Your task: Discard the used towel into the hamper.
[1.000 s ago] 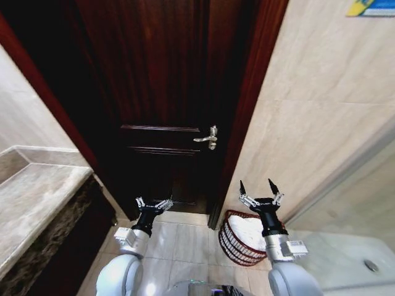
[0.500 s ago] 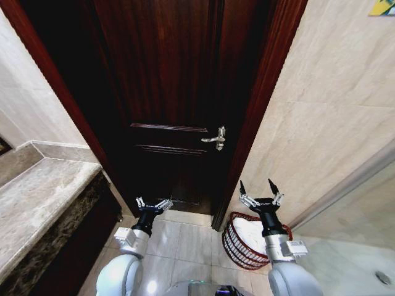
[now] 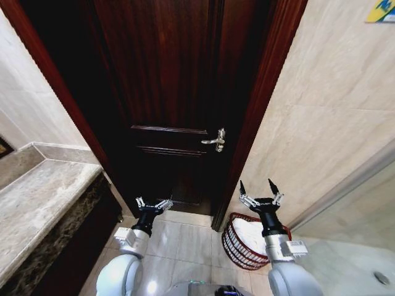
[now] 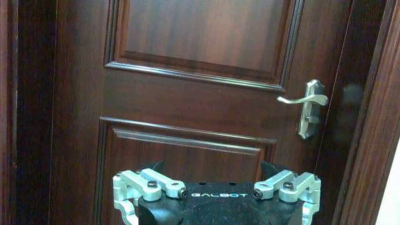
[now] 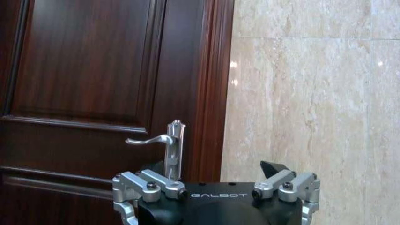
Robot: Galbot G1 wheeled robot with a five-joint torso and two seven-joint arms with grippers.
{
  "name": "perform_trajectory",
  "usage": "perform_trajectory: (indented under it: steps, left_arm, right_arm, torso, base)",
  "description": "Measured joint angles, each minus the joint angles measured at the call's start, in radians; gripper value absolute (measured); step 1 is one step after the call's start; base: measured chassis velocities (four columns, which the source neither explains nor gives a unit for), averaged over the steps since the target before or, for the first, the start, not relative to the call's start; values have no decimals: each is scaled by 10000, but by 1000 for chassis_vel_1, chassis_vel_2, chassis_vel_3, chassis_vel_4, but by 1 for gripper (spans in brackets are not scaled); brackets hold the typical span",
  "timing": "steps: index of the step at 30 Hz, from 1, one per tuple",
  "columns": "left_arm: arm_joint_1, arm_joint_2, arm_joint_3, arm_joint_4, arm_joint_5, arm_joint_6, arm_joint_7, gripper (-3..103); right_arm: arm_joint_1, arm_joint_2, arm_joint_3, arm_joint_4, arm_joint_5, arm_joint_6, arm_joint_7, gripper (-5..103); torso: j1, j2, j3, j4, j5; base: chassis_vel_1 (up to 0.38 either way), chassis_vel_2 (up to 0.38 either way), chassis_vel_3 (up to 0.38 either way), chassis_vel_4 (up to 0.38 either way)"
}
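The hamper (image 3: 233, 245), a round dark reddish wire basket, stands on the floor at the foot of the door frame, against the tiled wall. A white towel (image 3: 249, 233) lies inside it. My right gripper (image 3: 257, 187) is held up just above and in front of the hamper, open and holding nothing. My left gripper (image 3: 154, 202) is raised to the left before the door, also open and holding nothing. In each wrist view the gripper's own base faces the door: the left gripper (image 4: 212, 167) and the right gripper (image 5: 214, 168).
A shut dark wooden door (image 3: 173, 92) with a silver lever handle (image 3: 216, 140) fills the middle. A marble counter (image 3: 37, 209) runs along the left. A beige tiled wall (image 3: 333, 123) is on the right. Light floor tiles (image 3: 185, 243) lie between the arms.
The camera has shifted, so the door, handle and hamper sit further right in the picture than a second ago. Both arms keep the same raised, open pose.
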Motion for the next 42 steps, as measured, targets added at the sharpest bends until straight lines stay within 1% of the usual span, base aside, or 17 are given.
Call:
perform_trajectory:
  steps: [19,26,42]
  left_arm:
    - [0,0,0,0,0,0,0,100]
    - [0,0,0,0,0,0,0,100]
    - [0,0,0,0,0,0,0,100]
  right_arm:
    - [0,0,0,0,0,0,0,100]
    - [0,0,1,1,0,0,0,100]
    - [0,0,0,0,0,0,0,100]
  torso:
    - [219,483,265,-2,0]
    - [224,495,269,2,0]
    - [210,462,250,1,0]
  base:
    - [-16,-22,-19,-19]
    - [-19,-13,-15,-19]
    - [14,14,9,13]
